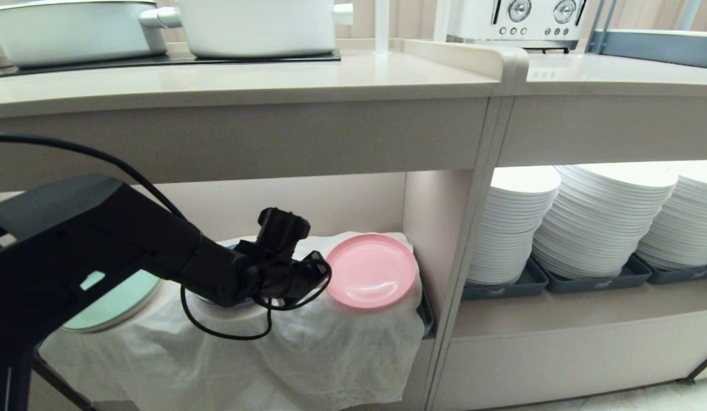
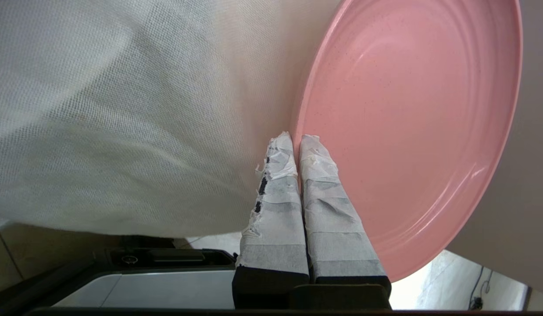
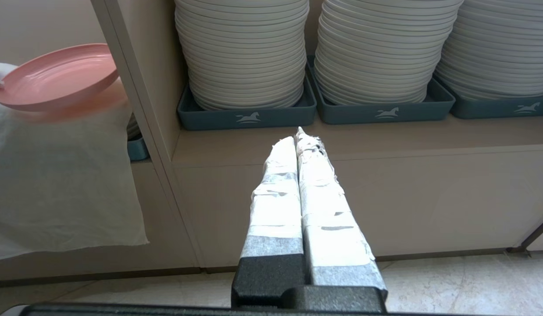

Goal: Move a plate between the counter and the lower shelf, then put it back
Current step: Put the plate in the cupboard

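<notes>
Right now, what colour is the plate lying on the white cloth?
Pink; the plate shows best in the left wrist view.

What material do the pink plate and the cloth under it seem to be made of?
The pink plate looks like matte plastic: uniform colour, faint speckles, soft sheen, moulded rings. The cloth seems a thin white non-woven or fine-mesh fabric: visible grid texture, soft wrinkles.

No words, numbers or brand names can be read anywhere. The only signs are pale running-horse emblems printed on the front walls of the grey trays point(image 3: 247, 116) that hold the stacked white plates point(image 3: 243, 48): in the right wrist view 3 such emblems show, 1 on each tray front, directly below its stack. In the head view the same emblems on those trays are too faint to make out clearly.
</notes>
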`<state>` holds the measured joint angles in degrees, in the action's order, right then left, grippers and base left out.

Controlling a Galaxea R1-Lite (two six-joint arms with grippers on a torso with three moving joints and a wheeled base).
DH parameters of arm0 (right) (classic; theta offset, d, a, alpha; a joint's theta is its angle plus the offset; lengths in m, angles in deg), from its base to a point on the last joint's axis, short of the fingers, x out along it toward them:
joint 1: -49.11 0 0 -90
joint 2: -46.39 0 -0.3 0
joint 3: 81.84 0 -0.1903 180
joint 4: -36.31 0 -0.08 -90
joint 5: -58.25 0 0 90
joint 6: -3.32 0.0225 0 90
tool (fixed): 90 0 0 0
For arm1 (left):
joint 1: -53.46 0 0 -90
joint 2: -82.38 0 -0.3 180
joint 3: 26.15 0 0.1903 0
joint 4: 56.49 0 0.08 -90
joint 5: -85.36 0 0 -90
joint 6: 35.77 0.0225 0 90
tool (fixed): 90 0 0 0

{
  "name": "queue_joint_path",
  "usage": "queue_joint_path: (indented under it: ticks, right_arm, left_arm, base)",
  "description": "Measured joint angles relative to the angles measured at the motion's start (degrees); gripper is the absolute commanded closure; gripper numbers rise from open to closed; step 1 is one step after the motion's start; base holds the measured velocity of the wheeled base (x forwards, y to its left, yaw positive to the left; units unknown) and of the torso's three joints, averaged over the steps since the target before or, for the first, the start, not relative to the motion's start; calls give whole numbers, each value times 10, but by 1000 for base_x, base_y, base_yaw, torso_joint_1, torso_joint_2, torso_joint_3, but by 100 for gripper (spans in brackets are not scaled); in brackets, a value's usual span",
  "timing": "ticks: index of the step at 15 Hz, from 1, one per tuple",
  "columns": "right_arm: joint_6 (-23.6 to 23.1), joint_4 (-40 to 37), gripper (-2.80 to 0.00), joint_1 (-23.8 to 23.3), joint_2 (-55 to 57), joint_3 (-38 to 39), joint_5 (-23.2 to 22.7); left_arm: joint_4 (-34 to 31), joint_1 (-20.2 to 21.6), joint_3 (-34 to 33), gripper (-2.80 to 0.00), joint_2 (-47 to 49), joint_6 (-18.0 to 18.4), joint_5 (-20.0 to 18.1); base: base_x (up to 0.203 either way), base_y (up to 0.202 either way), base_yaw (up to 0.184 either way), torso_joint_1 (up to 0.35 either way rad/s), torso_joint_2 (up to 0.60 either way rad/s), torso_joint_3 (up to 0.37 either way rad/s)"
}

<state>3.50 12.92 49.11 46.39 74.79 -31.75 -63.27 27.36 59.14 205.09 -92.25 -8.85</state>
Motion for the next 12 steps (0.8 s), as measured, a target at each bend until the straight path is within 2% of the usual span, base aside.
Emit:
queue_joint_path:
  ticks: [12]
  right_arm:
    - [0,0,0,0,0,0,0]
  left_arm:
    - [1,-5,30,0,32,0,12]
  base:
    - [0,0,0,0,0,0]
